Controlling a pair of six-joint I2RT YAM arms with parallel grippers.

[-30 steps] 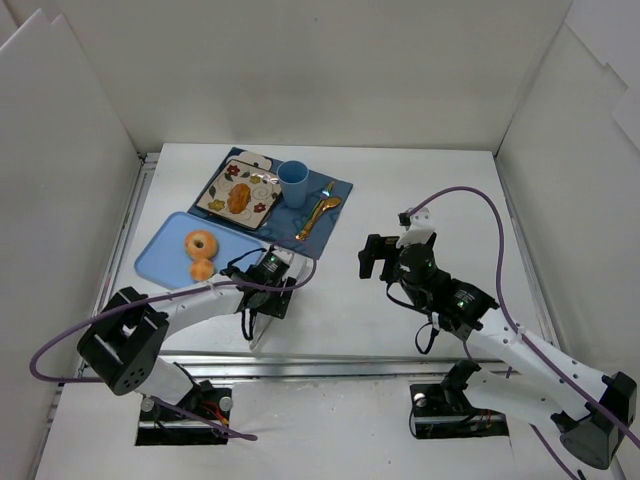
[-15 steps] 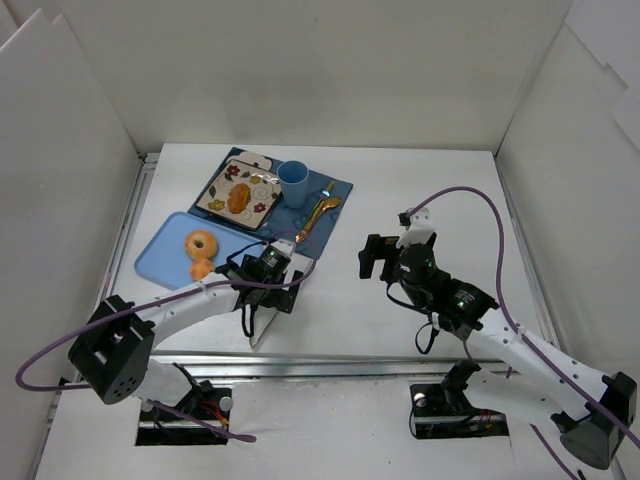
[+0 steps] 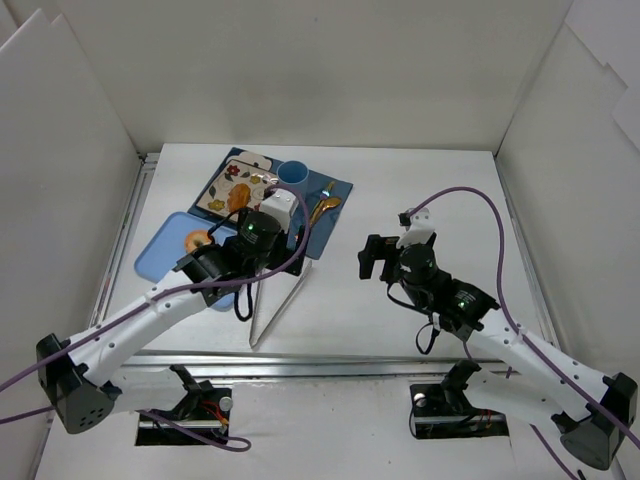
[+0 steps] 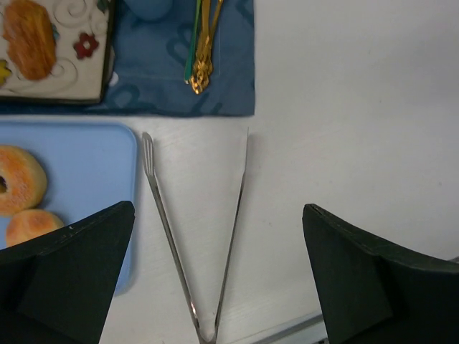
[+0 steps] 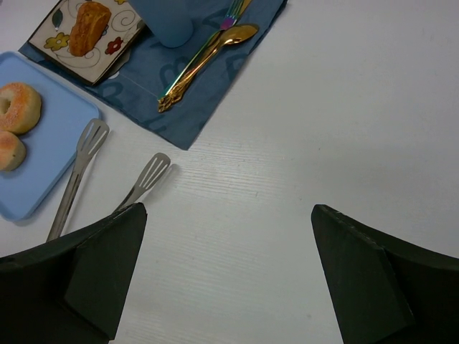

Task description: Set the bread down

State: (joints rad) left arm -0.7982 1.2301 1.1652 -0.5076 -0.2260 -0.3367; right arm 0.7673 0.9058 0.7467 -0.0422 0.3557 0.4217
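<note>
We count: 1 bread roll, 1 donut, 1 round pastry, 1 patterned plate, 1 blue tray, 1 blue cup, 1 placemat, 1 spoon, 1 fork, 1 tongs.

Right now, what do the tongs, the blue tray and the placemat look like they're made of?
Tongs: bare metal, likely stainless steel; thin silvery arms with a dull sheen.
Blue tray: probably plastic; smooth, uniform pale blue, rounded raised rim.
Placemat: apparently woven fabric; matte dark blue with a faint tonal pattern, lying flat.
</note>
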